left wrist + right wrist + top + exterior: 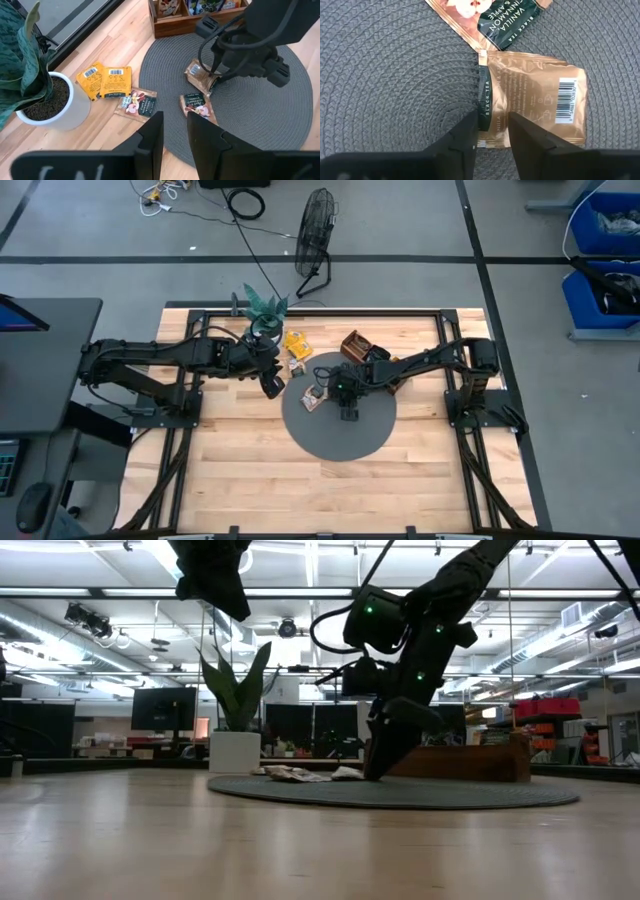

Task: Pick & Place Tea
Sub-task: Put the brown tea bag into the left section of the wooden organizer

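On the left of the wooden surface (240,470), the potted plant (262,312) stood at the far edge, and the left end effector (272,386) hung just in front of it, above the surface, its fingers (150,137) a narrow gap apart and holding nothing. Beside the plant's white pot lay two yellow tea packets (106,81), and next to them a dark packet (137,103) at the rim of the round grey mat (340,435). Further right, on the mat, lay a brown packet (197,106) and the brown tea packet (532,97) under the right end effector (347,412). That end effector was down at the mat, fingers (527,131) slightly parted over the packet's edge, not gripping it. Behind, at the mat's far right, stood the wooden tray (362,350).
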Motion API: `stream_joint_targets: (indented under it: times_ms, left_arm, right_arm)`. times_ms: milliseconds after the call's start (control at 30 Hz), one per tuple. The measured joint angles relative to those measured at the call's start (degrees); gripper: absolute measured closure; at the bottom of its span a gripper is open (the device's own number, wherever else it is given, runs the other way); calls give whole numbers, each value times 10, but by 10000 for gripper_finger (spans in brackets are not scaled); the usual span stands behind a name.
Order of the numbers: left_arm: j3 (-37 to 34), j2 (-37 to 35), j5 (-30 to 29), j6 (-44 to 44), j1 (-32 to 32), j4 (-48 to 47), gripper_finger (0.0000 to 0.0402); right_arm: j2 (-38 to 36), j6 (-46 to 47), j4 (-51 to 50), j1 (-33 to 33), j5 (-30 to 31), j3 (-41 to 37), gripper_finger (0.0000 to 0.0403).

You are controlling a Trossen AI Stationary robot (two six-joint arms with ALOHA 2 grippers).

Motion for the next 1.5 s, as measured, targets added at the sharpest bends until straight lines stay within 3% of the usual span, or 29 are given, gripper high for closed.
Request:
stream_joint_targets:
  times_ms: [167,367,600,900,1033,1167,1367,1500]
  left_arm:
    - [0,0,0,0,0,0,312]
    - [0,0,0,0,0,0,312]
    - [0,0,0,0,0,0,312]
    - [0,0,0,19,-4,0,312]
    - [0,0,3,55,-10,12,312]
    - [0,0,34,166,-30,65,312]
    - [0,0,46,330,-61,154,312]
    - [0,0,50,378,-65,207,312]
  right_arm:
    - [1,10,2,0,-6,0,300]
    - [2,9,0,0,-11,-1,389]
    - [-19,27,-6,0,-9,-3,399]
    - [-114,56,-55,-4,-27,-5,402]
    - [-161,89,-55,-7,-91,-4,402]
    - [-199,161,-30,-14,-188,-4,402]
    - [-245,272,70,-17,-299,-4,403]
    - [-264,322,146,-17,-338,-3,403]
